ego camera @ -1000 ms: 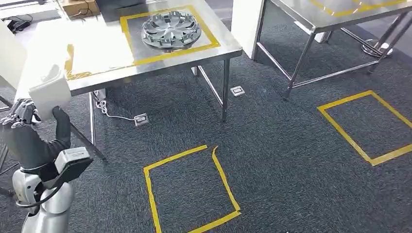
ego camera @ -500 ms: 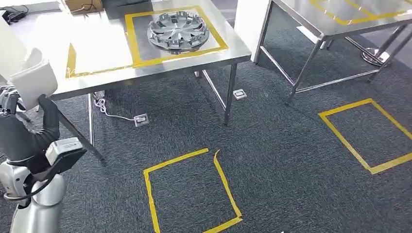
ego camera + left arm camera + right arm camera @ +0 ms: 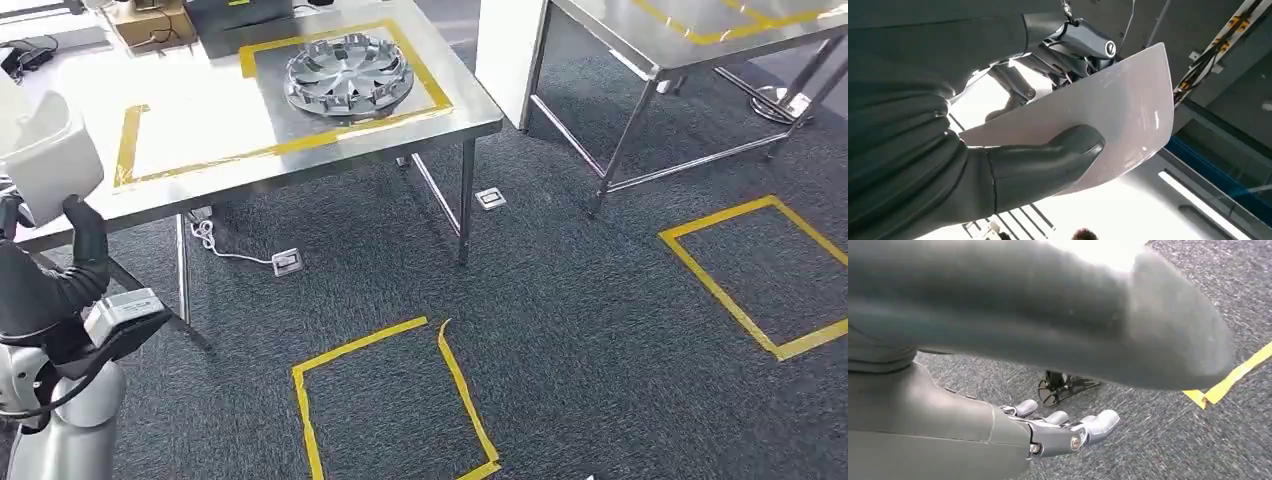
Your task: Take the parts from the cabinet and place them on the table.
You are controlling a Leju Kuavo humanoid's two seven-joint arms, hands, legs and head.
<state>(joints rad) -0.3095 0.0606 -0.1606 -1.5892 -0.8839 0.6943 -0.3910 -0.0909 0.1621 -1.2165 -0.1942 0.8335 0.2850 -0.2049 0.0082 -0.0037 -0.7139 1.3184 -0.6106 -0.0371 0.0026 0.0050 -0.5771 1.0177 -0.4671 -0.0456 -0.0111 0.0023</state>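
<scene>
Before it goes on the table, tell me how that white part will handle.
The white part looks like a thin, glossy curved shell, so probably light and slippery. The left hand holds it by thumb pressure. It keeps its curve, so likely stiff. Set down, it may rock.

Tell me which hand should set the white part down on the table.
Left. The left hand already grips the white part beside the table; the right hand hangs empty over the carpet.
</scene>
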